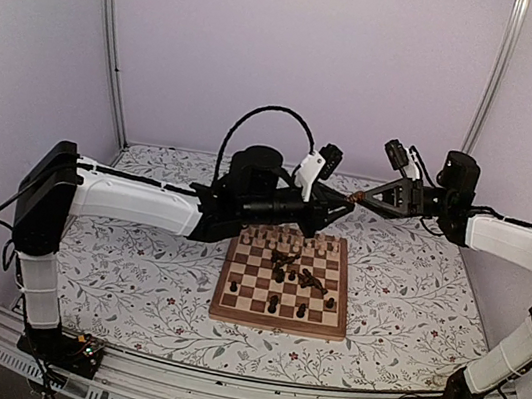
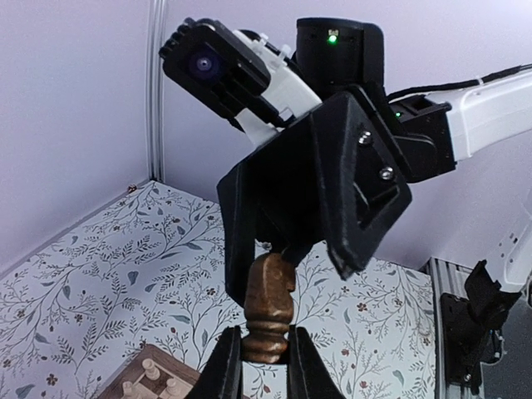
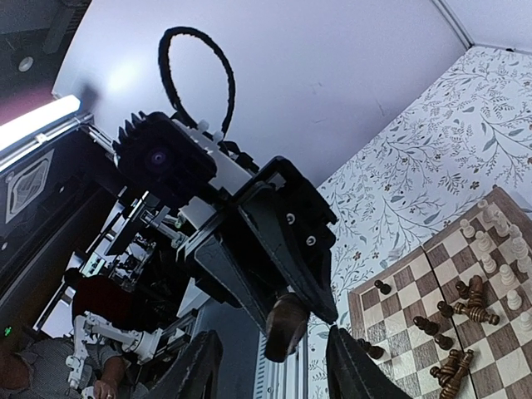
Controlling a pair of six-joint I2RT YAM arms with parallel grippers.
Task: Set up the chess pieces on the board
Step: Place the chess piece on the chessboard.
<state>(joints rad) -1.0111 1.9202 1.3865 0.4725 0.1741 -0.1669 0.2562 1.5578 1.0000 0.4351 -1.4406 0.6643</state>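
Left fingers [image 2: 226, 370] tight around dark piece [image 2: 270, 306]

The left gripper [image 2: 264, 359] and right gripper [image 3: 274, 366] meet nose to nose, both wrists held high. The left clamps a dark chess piece [image 2: 268, 299] between its jaws; the right's 2 jaws gape wide around the piece's top.
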